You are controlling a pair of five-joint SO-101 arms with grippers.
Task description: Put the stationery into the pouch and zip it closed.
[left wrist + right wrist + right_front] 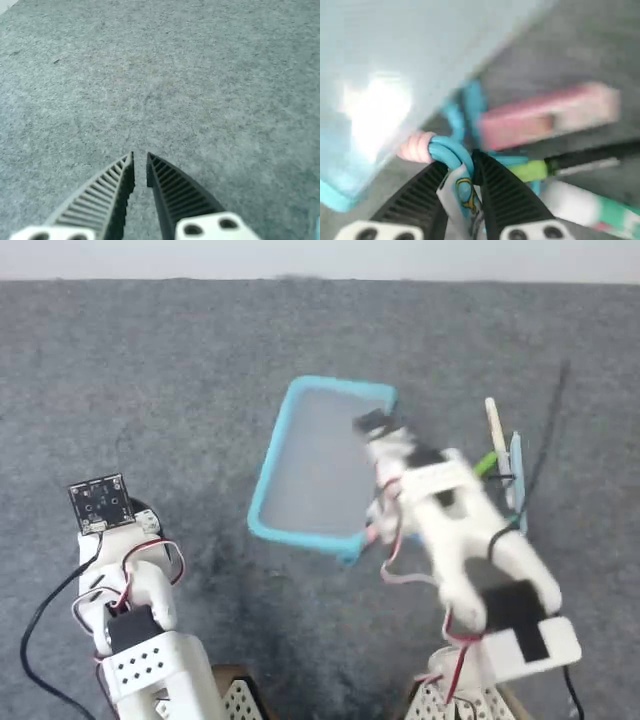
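The pouch (322, 455) is translucent with light-blue trim and lies flat mid-table. My right gripper (462, 162) is shut on its zipper pull (451, 150), a blue loop with a pink bead and a white tag. In the high view the right arm (440, 510) stretches over the pouch's right edge. Loose stationery lies just right of the pouch: a cream stick (494, 435), a blue pen (517, 470) and a green marker (530, 170), plus a pink eraser-like block (545, 117). My left gripper (140, 157) is slightly open with nothing in it, over bare carpet.
Grey carpet (180, 370) covers the table. The left arm (135, 590) is folded back near its base at the front left, well away from the pouch. A white-and-green item (590, 205) lies beside the marker.
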